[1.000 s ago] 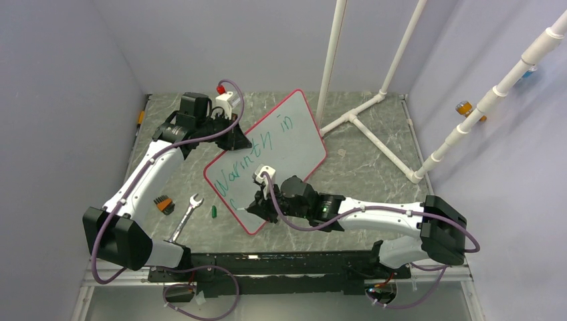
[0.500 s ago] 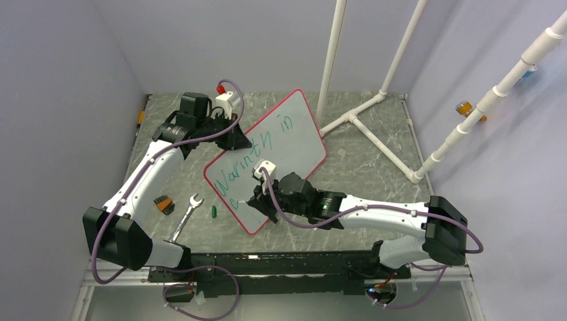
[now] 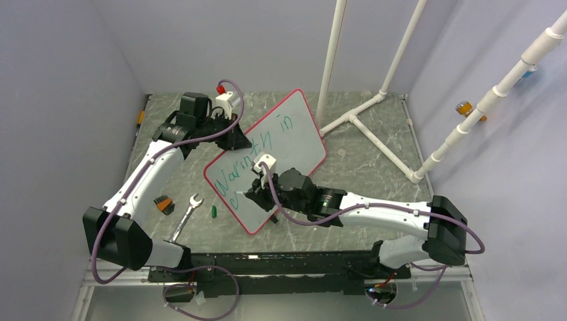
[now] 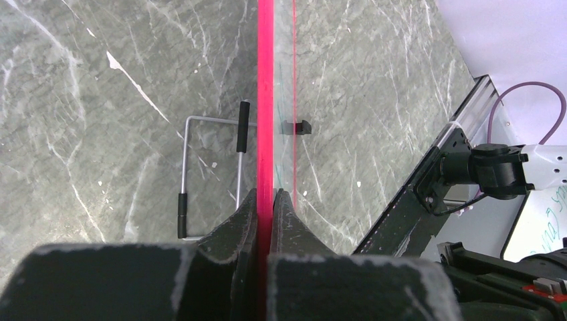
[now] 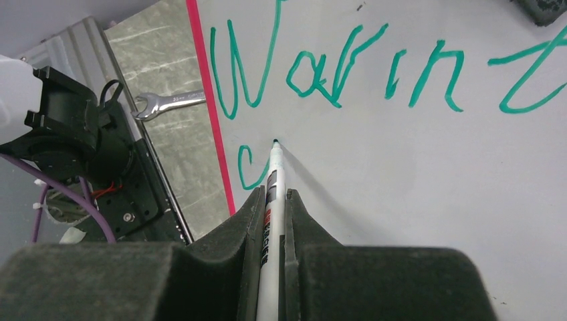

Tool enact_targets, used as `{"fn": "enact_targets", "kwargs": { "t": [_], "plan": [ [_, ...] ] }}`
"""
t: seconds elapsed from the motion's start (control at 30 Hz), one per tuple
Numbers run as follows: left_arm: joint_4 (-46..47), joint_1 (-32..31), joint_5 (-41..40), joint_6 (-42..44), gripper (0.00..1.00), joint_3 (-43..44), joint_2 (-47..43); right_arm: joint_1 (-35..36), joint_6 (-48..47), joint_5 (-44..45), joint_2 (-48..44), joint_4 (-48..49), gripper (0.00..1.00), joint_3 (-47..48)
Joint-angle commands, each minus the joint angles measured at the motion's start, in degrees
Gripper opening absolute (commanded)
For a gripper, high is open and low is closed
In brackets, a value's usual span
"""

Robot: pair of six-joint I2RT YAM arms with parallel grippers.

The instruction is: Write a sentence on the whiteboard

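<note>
The large white rectangular whiteboard with its thin red rim (image 3: 302, 142) sits skewed across the middle of the grey marbled table (image 3: 374, 167), one rounded corner pointing far and right, the opposite one pointing near; whether it lies flat or is propped I cannot tell. Across it runs the green handwritten sentence (image 3: 257, 150): the upper line reads roughly "Warmth in", and in the right wrist view (image 5: 334, 73) a second line shows only a small green curl close to the red rim, under the big "W".

The right claw (image 5: 274, 195) is pinched together on a slim white-barrelled marker (image 5: 275, 167); the dark tip stands out ahead of the fingers and meets the white surface just right of that curl, its shadow running back from the same spot. From above, this claw (image 3: 257, 194) hangs over the near part of the whiteboard, its arm reaching in from the right.

The left claw (image 4: 266, 195) is clamped on the red rim itself, which runs straight away from between the two dark fingers; seen from above it (image 3: 237, 142) grips the far-left long edge. On the table left of the rim lies a thin bent wire stand with black sleeves (image 4: 200, 127).

Off the near-left edge of the whiteboard lie a small green marker cap (image 3: 214, 211), a silver open-ended wrench (image 3: 187, 215) and a small orange and black piece (image 3: 162, 203); a white plastic pipe frame (image 3: 364, 110) rises at the far right.
</note>
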Motion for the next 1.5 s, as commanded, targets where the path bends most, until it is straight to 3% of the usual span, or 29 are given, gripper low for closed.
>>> {"fn": "enact_targets", "kwargs": {
  "t": [0.0, 0.6, 1.47],
  "plan": [
    [0.2, -0.7, -7.1, 6.4, 0.0, -0.9, 0.5, -0.7, 1.6, 1.6, -0.4, 1.9, 0.0, -3.5],
    [0.3, -0.6, -7.1, 6.3, 0.0, -1.0, 0.5, 1.4, 6.3, 0.4, -1.0, 3.1, 0.0, -10.4],
    [0.2, -0.6, -7.0, 6.4, 0.0, -0.9, 0.4, 3.2, 4.2, -1.0, 0.0, 0.4, 0.0, -0.5]
  ]
}}
